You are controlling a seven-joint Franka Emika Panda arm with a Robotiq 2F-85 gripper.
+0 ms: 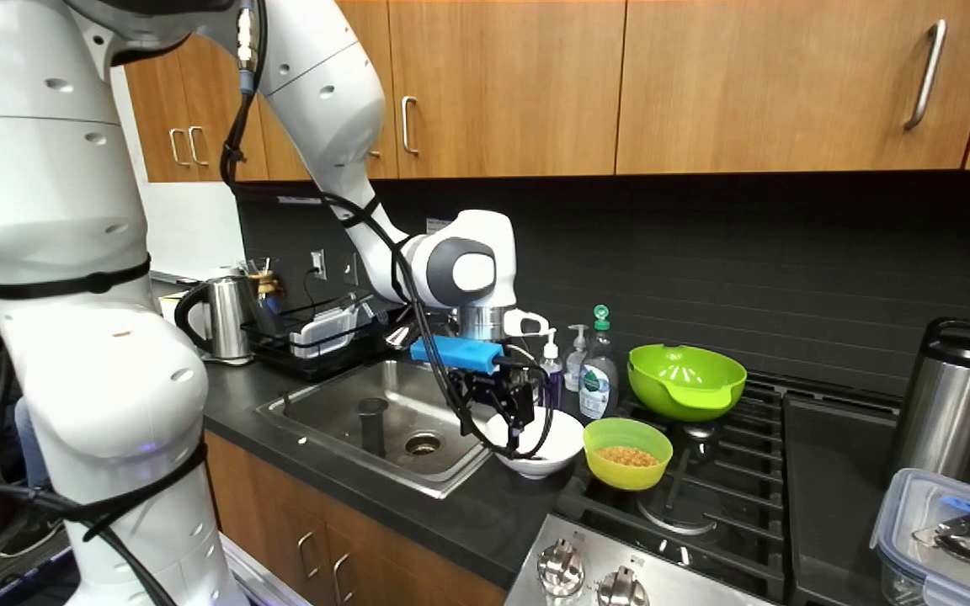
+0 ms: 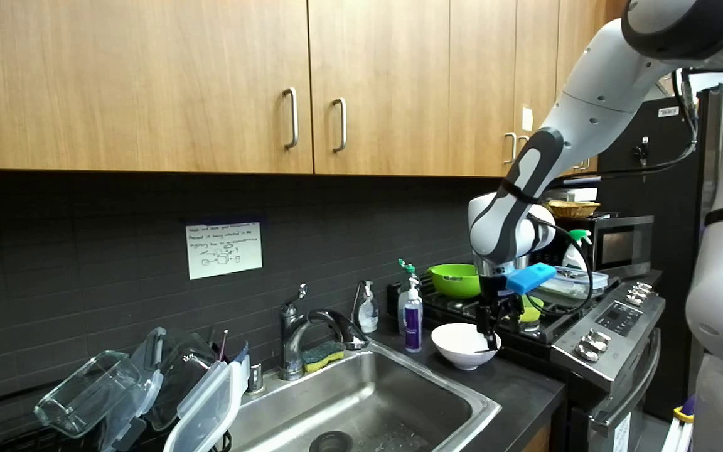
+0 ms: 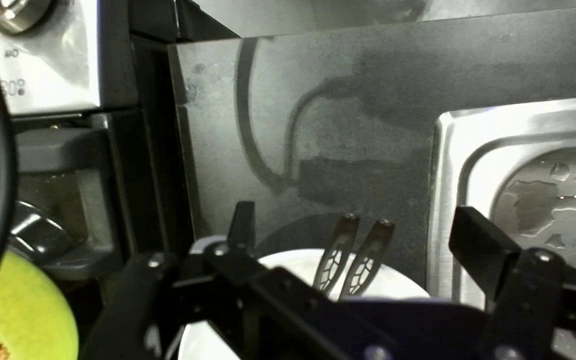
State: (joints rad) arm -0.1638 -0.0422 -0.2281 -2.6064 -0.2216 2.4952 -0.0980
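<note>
My gripper (image 3: pixel 363 235) stands open above a white bowl (image 3: pixel 390 282) on the dark counter, its black fingers spread wide to either side. Two slim dark handles (image 3: pixel 379 235) with cut-out patterns rest in that bowl and jut over its rim, between the fingers but apart from them in the wrist view. Their lower ends are hidden behind the gripper body. In both exterior views the gripper (image 1: pixel 489 431) hangs pointing down at the white bowl (image 2: pixel 452 342). Beside it, a yellow-green bowl (image 1: pixel 628 478) of tan grains sits at the stove's edge.
A steel sink (image 2: pixel 484 411) adjoins the white bowl. Soap bottles (image 1: pixel 594 387) stand behind it. On the stove (image 1: pixel 746 505) is a green bowl (image 1: pixel 687 400), with a steel flask (image 1: pixel 948 412) farther along. A dish rack (image 1: pixel 283 358) stands past the sink.
</note>
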